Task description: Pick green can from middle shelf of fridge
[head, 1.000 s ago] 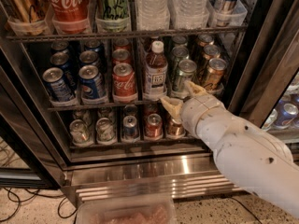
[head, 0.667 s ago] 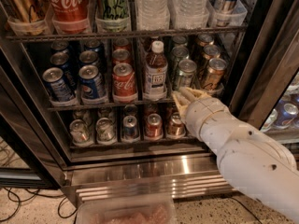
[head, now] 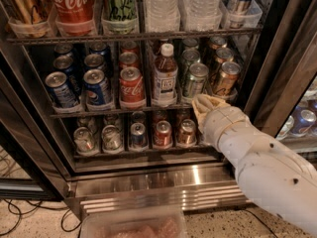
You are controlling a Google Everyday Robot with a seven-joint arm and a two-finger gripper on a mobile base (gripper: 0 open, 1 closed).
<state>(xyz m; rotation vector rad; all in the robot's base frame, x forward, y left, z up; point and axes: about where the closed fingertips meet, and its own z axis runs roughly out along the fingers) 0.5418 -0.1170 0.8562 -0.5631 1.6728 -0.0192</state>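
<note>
The green can [head: 194, 80] stands upright at the front of its lane on the middle shelf [head: 99, 110] of the fridge [head: 277, 58], with two more green cans behind it. A tea bottle [head: 165, 75] is to its left and bronze cans [head: 226, 77] are to its right. My gripper [head: 202, 104], cream coloured on a white arm [head: 257, 157], sits at the shelf's front edge, just below the green can and slightly to its right. It holds nothing that I can see.
Blue cans [head: 96, 87] and red cola cans [head: 131, 85] fill the left lanes. Tall cans and water bottles [head: 163, 6] stand on the rack above, small cans [head: 162, 133] on the rack below. The steel base grille [head: 158, 192] and a clear bin [head: 133, 224] lie beneath.
My gripper has moved right along the shelf's front edge, from below the tea bottle to below the green can lane.
</note>
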